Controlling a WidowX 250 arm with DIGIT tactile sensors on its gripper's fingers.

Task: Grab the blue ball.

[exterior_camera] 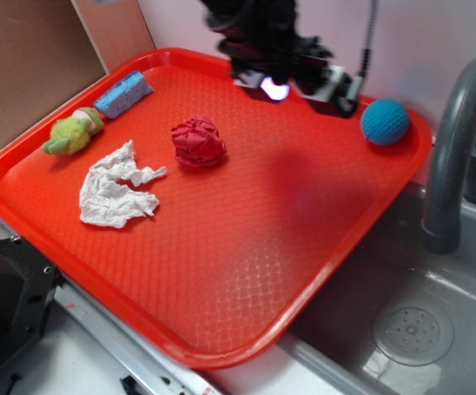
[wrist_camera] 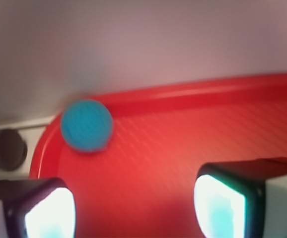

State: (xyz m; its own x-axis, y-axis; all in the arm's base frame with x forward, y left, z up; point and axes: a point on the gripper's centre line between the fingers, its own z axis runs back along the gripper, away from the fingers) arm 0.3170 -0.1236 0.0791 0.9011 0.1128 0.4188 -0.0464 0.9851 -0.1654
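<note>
The blue ball lies in the far right corner of the red tray, close to the rim. It is round, teal-blue and bumpy. My gripper hangs over the tray's back edge, to the left of the ball and apart from it. In the wrist view the ball sits ahead and to the left, beyond the fingertips. The gripper is open, with only bare tray between its two fingers.
On the tray lie a red wad of cloth, a crumpled white tissue, a light-blue sponge and a green-yellow plush toy. A grey faucet and a sink stand to the right.
</note>
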